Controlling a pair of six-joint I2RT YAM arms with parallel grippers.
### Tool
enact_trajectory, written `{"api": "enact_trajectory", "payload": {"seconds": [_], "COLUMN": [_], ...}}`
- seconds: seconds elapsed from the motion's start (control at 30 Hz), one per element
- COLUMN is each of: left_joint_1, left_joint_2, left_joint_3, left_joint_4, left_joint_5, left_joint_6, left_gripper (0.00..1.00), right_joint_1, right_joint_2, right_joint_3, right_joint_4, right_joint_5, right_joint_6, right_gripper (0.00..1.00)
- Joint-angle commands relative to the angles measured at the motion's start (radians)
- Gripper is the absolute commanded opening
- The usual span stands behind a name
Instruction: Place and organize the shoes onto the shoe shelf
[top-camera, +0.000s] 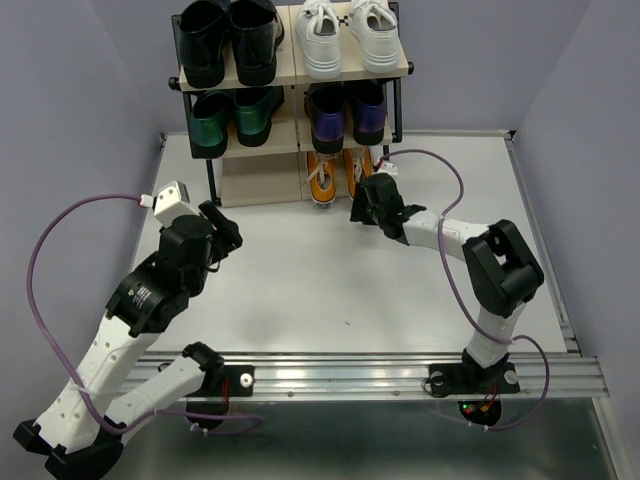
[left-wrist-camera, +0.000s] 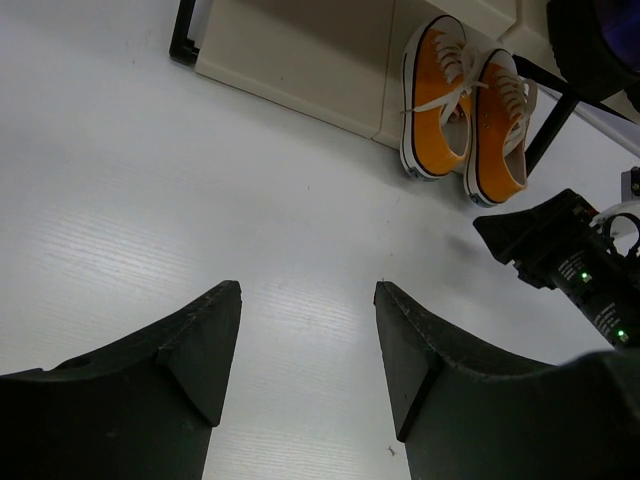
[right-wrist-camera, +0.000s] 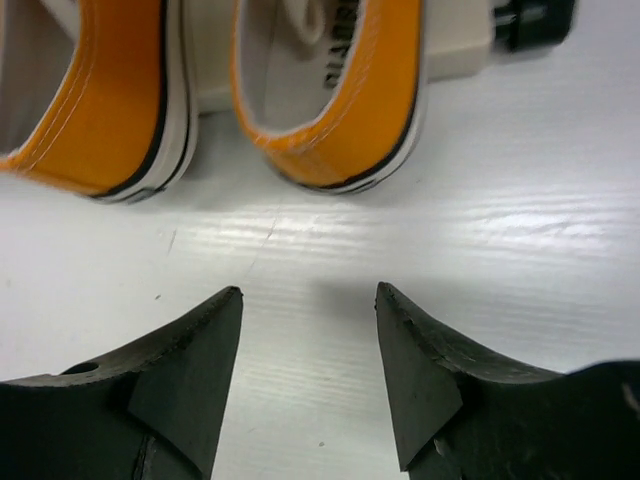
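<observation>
The shoe shelf (top-camera: 262, 178) stands at the table's far middle. White sneakers (top-camera: 350, 35) sit on its top tier at the right, with purple loafers (top-camera: 347, 112) below them. At the bottom are the orange sneakers (top-camera: 338, 175), heels poking out toward me. My right gripper (top-camera: 365, 208) hovers just in front of those heels, open and empty. In the right wrist view both orange heels (right-wrist-camera: 350, 110) lie a short way beyond the open right gripper (right-wrist-camera: 308, 292). My left gripper (top-camera: 225, 225) hangs open over bare table at the left. The left gripper (left-wrist-camera: 308, 290) holds nothing, and the orange pair (left-wrist-camera: 440, 100) shows far ahead of it.
A shiny black pair (top-camera: 230, 40) fills the top tier's left half and a metallic green pair (top-camera: 232, 118) the middle tier's left. The shelf's black foot (right-wrist-camera: 530, 20) stands right of the orange heels. Purple cables (top-camera: 60, 230) loop beside each arm. Grey walls close in both sides.
</observation>
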Motion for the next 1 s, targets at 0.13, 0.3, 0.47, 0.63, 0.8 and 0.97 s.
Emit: {"api": "enact_trajectory", "payload": {"seconds": [0.13,0.3,0.47,0.63,0.8,0.97], "left_joint_1": [0.002,0.001,0.002,0.001,0.002,0.001], "left_joint_2": [0.003,-0.001,0.000,-0.007,-0.017,-0.014], "left_joint_3": [0.006,0.006,0.018,0.031,0.023,0.020], "left_joint_4": [0.010,-0.002,-0.020,-0.039,-0.045,-0.039], "left_joint_5": [-0.030,-0.036,-0.047,-0.055,-0.055,-0.055], "left_joint_6": [-0.002,-0.005,0.000,0.009,0.009,0.009], "left_gripper": [0.67,0.67,0.67,0.67,0.67,0.67], "right_joint_1": [0.107,0.107,0.117,0.117,0.117,0.117], "right_joint_2": [0.021,0.107,0.183,0.243,0.285,0.280], "right_joint_3": [0.020,0.083,0.163,0.249,0.306,0.291], "right_joint_4": [0.113,0.128,0.131,0.139,0.141,0.147], "right_joint_5": [-0.011,-0.029,-0.016,0.036,0.107,0.116], "right_joint_6": [0.059,0.082,0.116,0.148,0.164,0.174], "right_gripper": [0.60,0.57,0.55,0.53,0.54,0.54]}}
